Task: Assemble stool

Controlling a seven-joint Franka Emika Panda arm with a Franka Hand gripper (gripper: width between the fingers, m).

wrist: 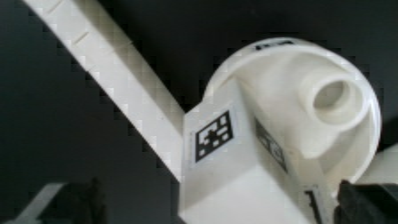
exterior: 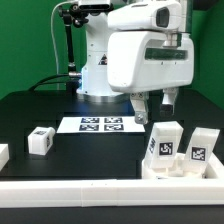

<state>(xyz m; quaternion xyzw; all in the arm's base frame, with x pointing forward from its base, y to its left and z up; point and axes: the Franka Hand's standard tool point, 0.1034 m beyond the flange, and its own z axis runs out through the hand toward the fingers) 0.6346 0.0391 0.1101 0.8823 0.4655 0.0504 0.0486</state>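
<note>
Two chunky white stool legs stand upright side by side at the exterior view's right, close to the front of the black tabletop [exterior: 30, 110]. The first leg [exterior: 164, 138] and the second leg [exterior: 201, 147] each show a black-and-white marker tag on the near face. Directly below them lies the seat disc [exterior: 180, 168], a low rounded white part; whether the legs rest on it or just behind it cannot be resolved.

In the wrist view the seat disc [wrist: 294, 75] presents a round socket [wrist: 333, 98], and a tagged leg [wrist: 217, 138] sits against its rim; which leg this is cannot be determined. A third leg [exterior: 40, 140] lies alone toward the exterior view's left, well apart from the group. Another white part [exterior: 3, 153] is cut off by that view's left edge.

The hand [exterior: 153, 106] hangs just above and behind the first leg, its two fingers spread wide apart with nothing between them.

The border rail [exterior: 100, 188] runs along the front edge and passes beside the seat disc in the wrist view [wrist: 107, 60]. The marker board [exterior: 100, 124] lies flat mid-tabletop.
</note>
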